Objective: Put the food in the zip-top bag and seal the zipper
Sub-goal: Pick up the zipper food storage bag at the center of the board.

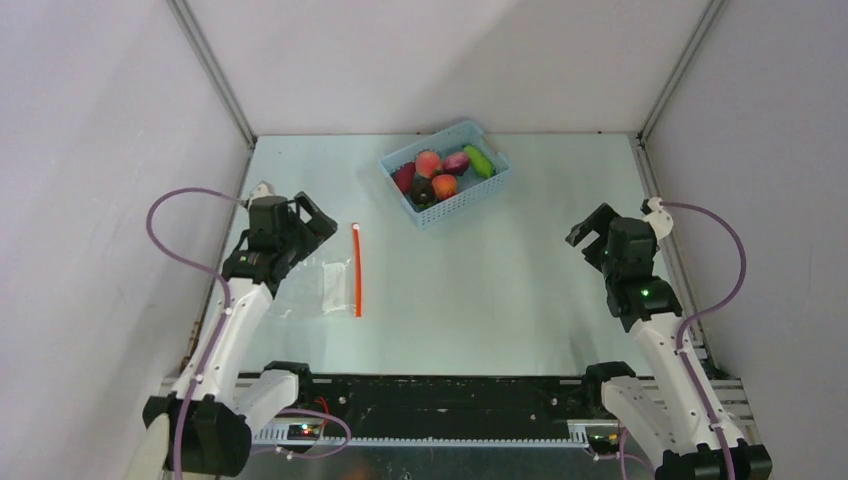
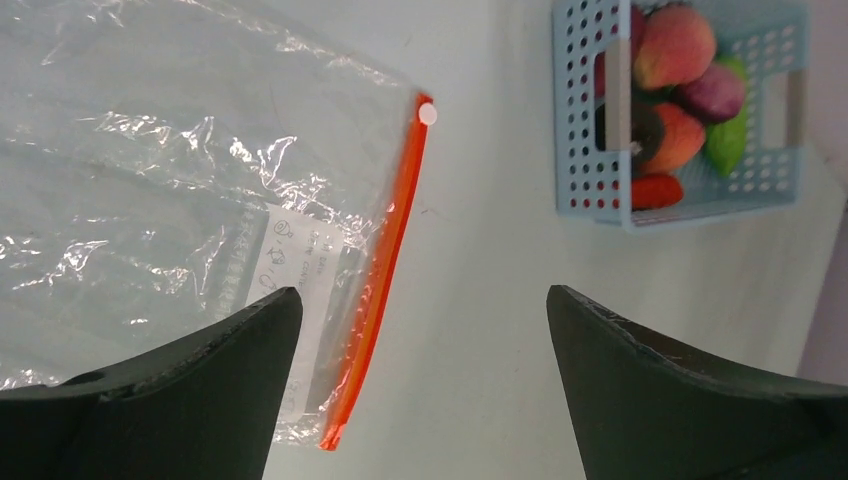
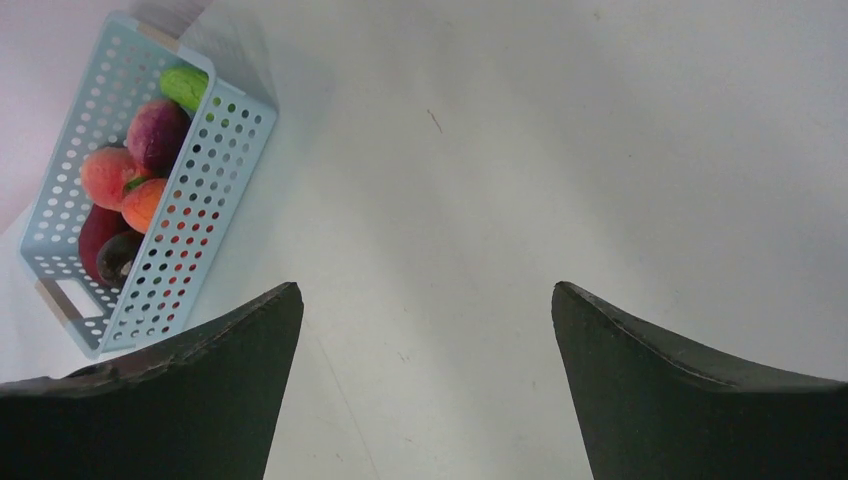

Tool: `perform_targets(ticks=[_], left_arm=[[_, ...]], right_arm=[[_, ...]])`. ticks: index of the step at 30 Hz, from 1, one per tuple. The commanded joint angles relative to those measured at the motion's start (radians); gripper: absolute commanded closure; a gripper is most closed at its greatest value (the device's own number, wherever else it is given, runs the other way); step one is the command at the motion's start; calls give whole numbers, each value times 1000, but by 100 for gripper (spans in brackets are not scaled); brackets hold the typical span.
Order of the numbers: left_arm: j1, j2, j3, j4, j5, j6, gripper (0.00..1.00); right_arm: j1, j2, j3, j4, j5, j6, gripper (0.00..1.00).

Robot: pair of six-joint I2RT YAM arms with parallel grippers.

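Note:
The clear zip-top bag [image 1: 315,285] lies flat on the table at the left, and its red-orange zipper [image 1: 357,270] runs along its right edge. In the left wrist view the bag [image 2: 180,190] and the zipper [image 2: 385,270] lie just ahead of my fingers. The food [image 1: 440,172], red, peach, purple, dark and green pieces, sits in a light-blue basket. My left gripper [image 1: 312,222] is open and empty above the bag's far end. My right gripper [image 1: 590,232] is open and empty at the right, away from everything.
The light-blue perforated basket [image 1: 470,200] stands at the back centre; it also shows in the left wrist view [image 2: 580,150] and in the right wrist view [image 3: 190,240]. Grey walls with metal posts enclose the table.

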Motion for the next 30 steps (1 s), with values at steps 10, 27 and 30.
perform_targets(ticks=[10, 27, 30], left_arm=[[-151, 389, 59, -36, -43, 154, 0], [-165, 665, 71, 2, -29, 224, 24], [-171, 682, 72, 6, -31, 226, 40]], right_arm=[[-5, -11, -38, 57, -93, 8, 0], [-9, 14, -56, 60, -118, -18, 0], [-10, 14, -58, 55, -110, -15, 0]])
